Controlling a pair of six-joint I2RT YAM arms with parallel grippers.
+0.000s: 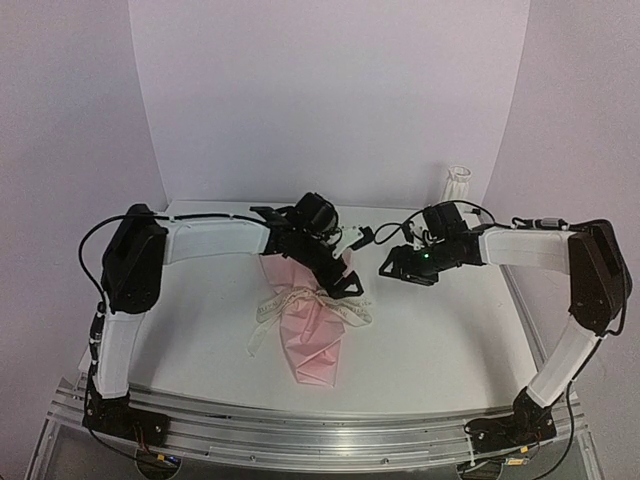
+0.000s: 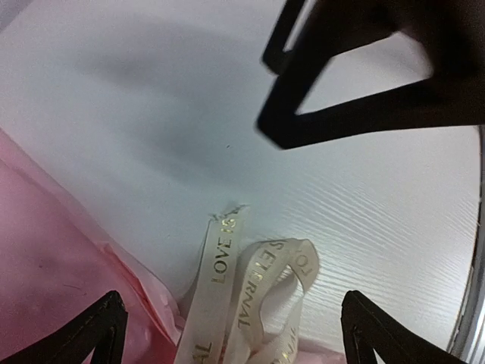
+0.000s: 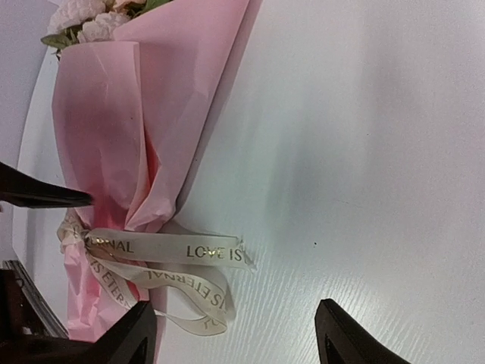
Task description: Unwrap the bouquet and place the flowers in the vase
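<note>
The bouquet (image 1: 312,335) lies on the white table (image 1: 440,330), a cone of pale pink paper tied with a cream ribbon (image 1: 305,300) printed in gold letters. My left gripper (image 1: 348,278) hangs open just over the ribbon's right side. In the left wrist view the ribbon tail and loop (image 2: 250,288) lie between the open left gripper (image 2: 239,337). My right gripper (image 1: 375,255) is open to the right of the bouquet, and its wrist view shows the ribbon end (image 3: 204,252) near its left fingertip (image 3: 140,334). The flowers (image 3: 83,19) peek from the wrap's wide end. The vase (image 1: 459,183) stands at the back right.
A white curved backdrop (image 1: 330,100) closes off the far side. The table's near edge (image 2: 474,250) shows in the left wrist view. My right gripper's fingers (image 2: 341,98) cross the top of that view.
</note>
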